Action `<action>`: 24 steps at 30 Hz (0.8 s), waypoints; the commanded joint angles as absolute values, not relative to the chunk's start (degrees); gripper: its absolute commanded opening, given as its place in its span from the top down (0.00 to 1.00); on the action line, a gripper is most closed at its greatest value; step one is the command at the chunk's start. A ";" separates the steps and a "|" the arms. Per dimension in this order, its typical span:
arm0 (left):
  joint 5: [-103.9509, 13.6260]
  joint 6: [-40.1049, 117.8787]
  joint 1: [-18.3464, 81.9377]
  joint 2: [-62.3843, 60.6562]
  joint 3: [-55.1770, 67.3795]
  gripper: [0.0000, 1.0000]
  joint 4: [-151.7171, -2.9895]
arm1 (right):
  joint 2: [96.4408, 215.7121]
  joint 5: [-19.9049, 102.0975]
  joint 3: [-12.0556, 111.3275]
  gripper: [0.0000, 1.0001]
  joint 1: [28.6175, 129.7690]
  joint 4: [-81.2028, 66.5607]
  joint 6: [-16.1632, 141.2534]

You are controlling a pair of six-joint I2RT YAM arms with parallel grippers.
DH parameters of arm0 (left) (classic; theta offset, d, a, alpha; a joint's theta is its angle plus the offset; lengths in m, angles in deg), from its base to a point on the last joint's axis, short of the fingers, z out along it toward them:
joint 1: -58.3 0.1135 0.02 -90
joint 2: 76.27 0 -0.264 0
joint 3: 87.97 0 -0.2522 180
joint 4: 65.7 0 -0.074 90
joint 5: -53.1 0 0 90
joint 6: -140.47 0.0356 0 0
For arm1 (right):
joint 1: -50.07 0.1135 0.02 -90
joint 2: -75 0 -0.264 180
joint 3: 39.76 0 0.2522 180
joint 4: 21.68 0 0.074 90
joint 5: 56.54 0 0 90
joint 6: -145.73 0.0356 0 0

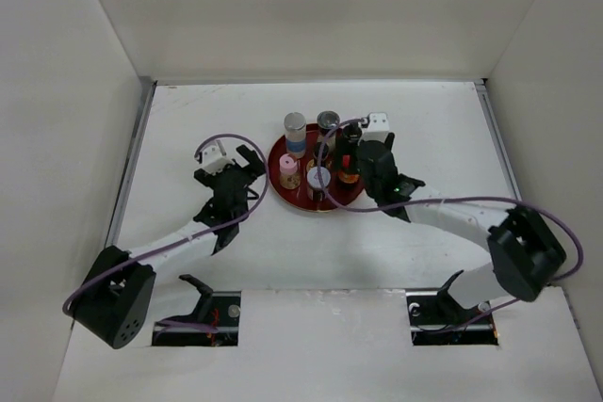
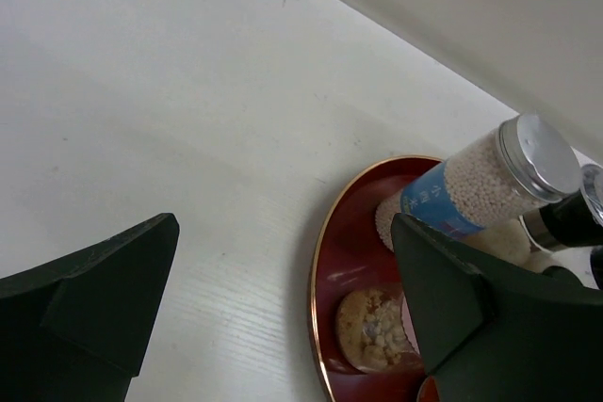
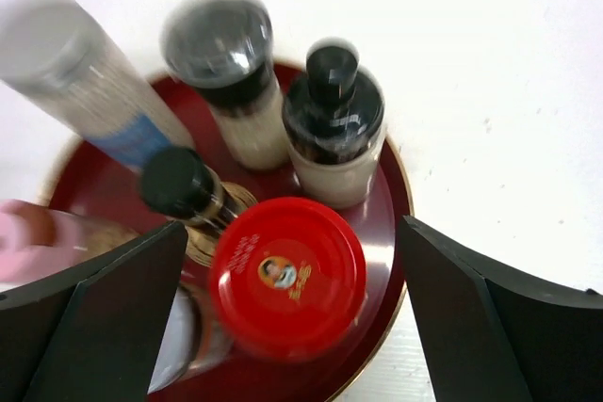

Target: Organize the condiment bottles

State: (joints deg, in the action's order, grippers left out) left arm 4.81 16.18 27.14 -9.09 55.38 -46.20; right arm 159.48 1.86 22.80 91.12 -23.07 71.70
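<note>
All the condiment bottles stand upright on the round red tray (image 1: 279, 152), which sits on the white bench (image 1: 424, 120) between the two arms.

The right end effector (image 3: 292, 225) hangs over the tray's right side with its fingers spread wide. In the right wrist view the red-capped jar (image 3: 287, 275) lies directly between the two fingers, with a gap showing on each side of the cap, so nothing is grasped. Just beyond it stand a small black-capped bottle (image 3: 179, 185), a black-lidded jar with pale contents (image 3: 334, 124) and a dark-capped shaker (image 3: 226, 54). A tall grey-capped jar with a blue label (image 3: 71, 54) rises at the far left of the tray, and a pink-capped jar (image 3: 28, 233) sits at the near left, beside the left finger. From above, a white-capped jar (image 1: 317, 179) stands at the tray's near edge.

The left end effector (image 2: 283, 223) is also released and empty, above bare bench just left of the tray. Its wrist view shows the tray rim and the blue-labelled jar past its right finger, apart from it. The jar of brownish granules there is partly hidden by that finger.
</note>
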 commanded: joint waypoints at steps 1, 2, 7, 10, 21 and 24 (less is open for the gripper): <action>9.06 14.17 27.32 -11.67 49.72 0.00 -56.84 | 149.90 -1.87 19.98 0.00 93.17 -28.57 73.92; 8.98 13.82 27.40 -11.67 48.75 0.00 -59.31 | 147.70 -2.66 18.40 0.00 93.61 -28.92 74.45; 4.59 13.03 27.75 -11.32 46.54 0.00 -65.48 | 137.86 -8.28 10.14 0.00 94.76 -29.98 78.83; 3.44 13.03 28.54 -12.11 46.89 0.00 -66.01 | 131.53 -11.53 5.75 0.00 93.62 -30.15 82.61; 3.00 13.46 25.39 -15.27 42.85 0.00 -71.99 | 119.46 -6.37 -7.81 0.00 82.63 -37.01 94.93; 3.00 13.46 25.38 -14.40 41.71 0.00 -72.69 | 123.32 -4.69 -6.31 0.00 82.63 -36.83 94.67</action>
